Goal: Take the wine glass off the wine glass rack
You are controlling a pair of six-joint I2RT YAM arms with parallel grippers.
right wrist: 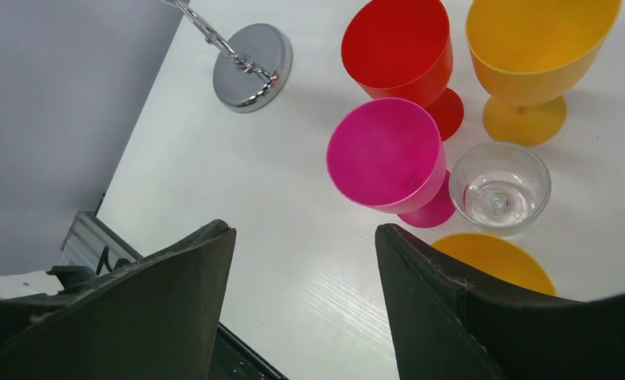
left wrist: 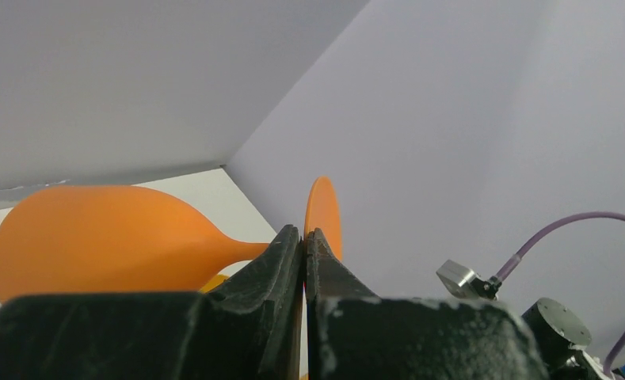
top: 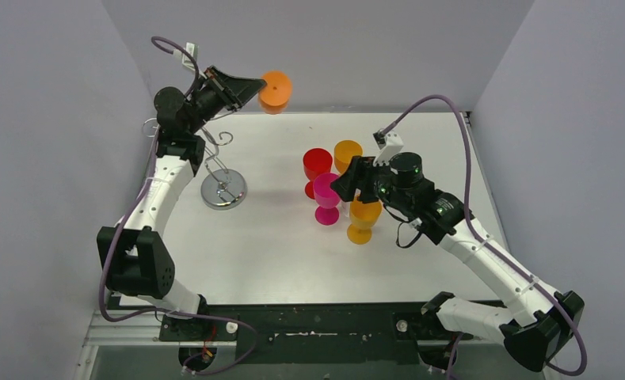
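An orange wine glass (top: pixel 276 91) hangs upside down high above the table's back left, clear of the rack. My left gripper (top: pixel 255 85) is shut on its stem. In the left wrist view the bowl (left wrist: pixel 95 237) lies left of the closed fingertips (left wrist: pixel 291 241) and the round foot (left wrist: pixel 323 212) right behind them. The silver wine glass rack (top: pixel 223 190) stands below on its shiny round base (right wrist: pixel 253 55), its scroll arms bare. My right gripper (top: pixel 342 186) hovers open over the table (right wrist: pixel 305 233), holding nothing.
Upright glasses cluster mid-table: red (top: pixel 318 165), orange-yellow (top: pixel 347 152), magenta (top: pixel 326 190) and yellow (top: pixel 363 215). A small clear glass (right wrist: pixel 499 186) stands among them. Grey walls close in the left, back and right sides.
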